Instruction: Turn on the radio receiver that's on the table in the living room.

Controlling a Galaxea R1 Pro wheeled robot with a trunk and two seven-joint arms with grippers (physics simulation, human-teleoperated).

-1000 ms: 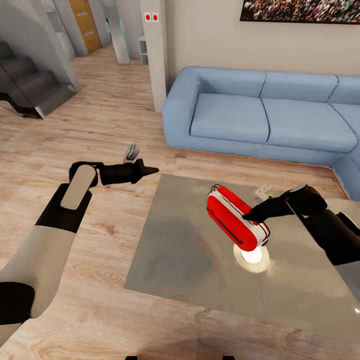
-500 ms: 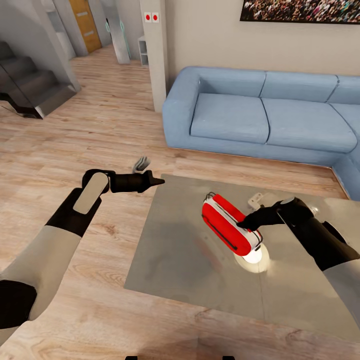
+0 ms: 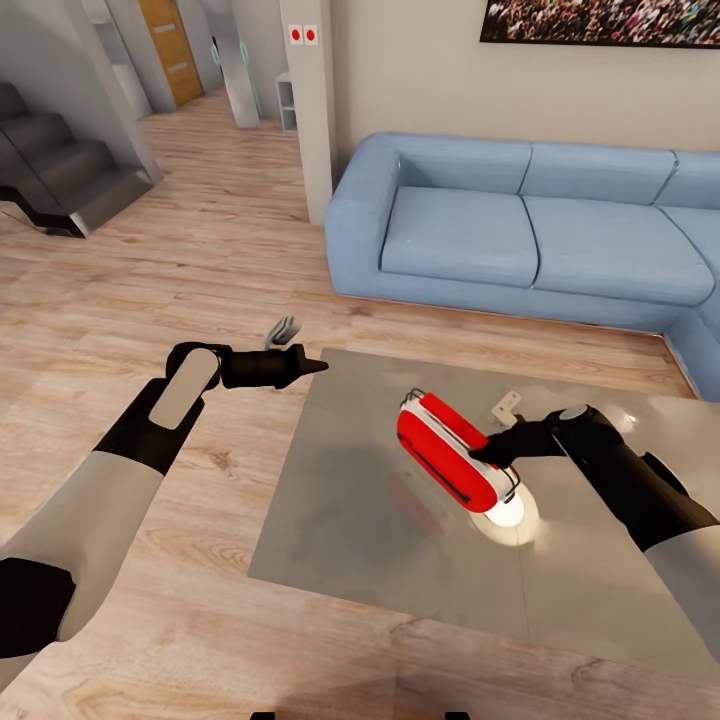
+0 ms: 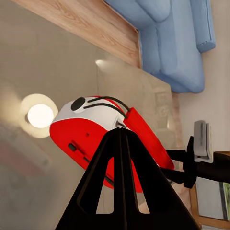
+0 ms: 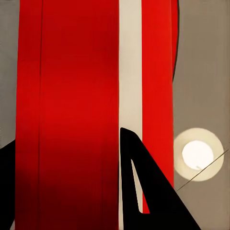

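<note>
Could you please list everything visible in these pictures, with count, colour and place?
radio receiver: one, bright red with white stripes and a thin black handle, held above the table by the right gripper.
table: one, glossy grey-brown top, in front of the sofa; a round lamp reflection shines beside the radio.
sofa: one, blue, against the beige wall behind the table.
framed picture: one, showing a crowd, on the wall above the sofa.
stairs: one dark grey flight, far left.
door: one, orange-brown, down the hallway.
floor: light wood planks.
left gripper: black, fingers together, over the floor near the table's left corner.
right gripper: black, tip against the radio receiver's side.
</note>
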